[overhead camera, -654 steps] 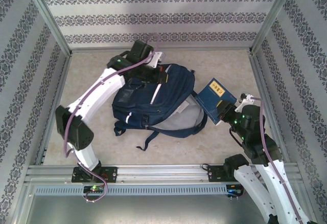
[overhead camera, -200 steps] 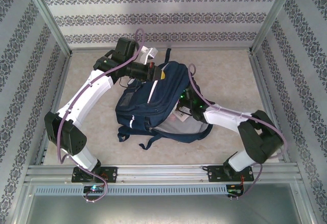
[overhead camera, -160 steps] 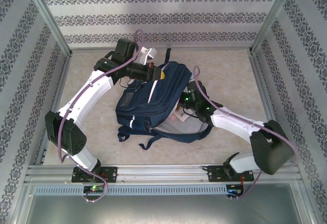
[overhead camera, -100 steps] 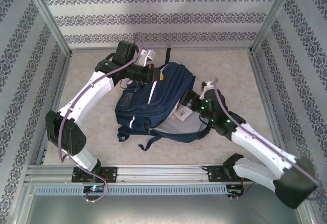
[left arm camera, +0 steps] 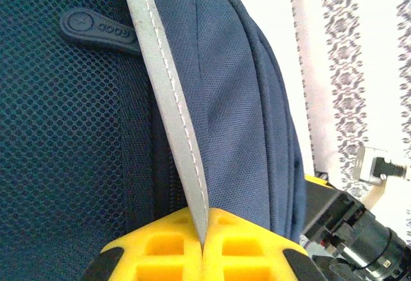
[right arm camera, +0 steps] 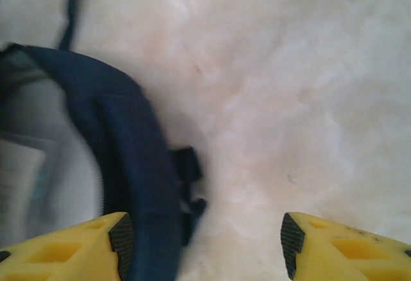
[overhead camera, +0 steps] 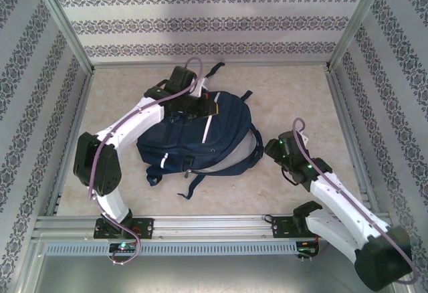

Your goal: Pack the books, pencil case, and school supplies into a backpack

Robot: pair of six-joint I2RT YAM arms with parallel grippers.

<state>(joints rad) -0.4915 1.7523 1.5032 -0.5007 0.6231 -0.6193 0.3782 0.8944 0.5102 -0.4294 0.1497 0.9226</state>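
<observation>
- Well, looking close to done: large dark navy fabric backpack lying flat about mid beige marbled tabletop, between the two arms.
- Guessing the books and school supplies already tucked inside, going by the task. Can't confirm it though, with the inside hidden from above and just a pale blurry patch past the bag's rim in the right wrist view.
- Probably left to do: closing the bag up, maybe tidying the flap. Only a hunch.
- Left arm: stretched from its base up and over the far end of the bag, wrist bent down onto it.
- Up close, left fingers pressed fully together, pinching the thin pale grey stitched stripe on the bag's front, right next to the dark mesh panel and a dark rubber zip pull.
- Right arm: folded low on the right side, elbow dropped toward the near right corner, wrist aimed at the bag's right edge.
- There, right fingers spread apart with nothing between them, just the bag's rim, a strap end and bare tabletop below. Hovering just beside the bag's dark rim and a small strap end, not touching it as far as can be told.
</observation>
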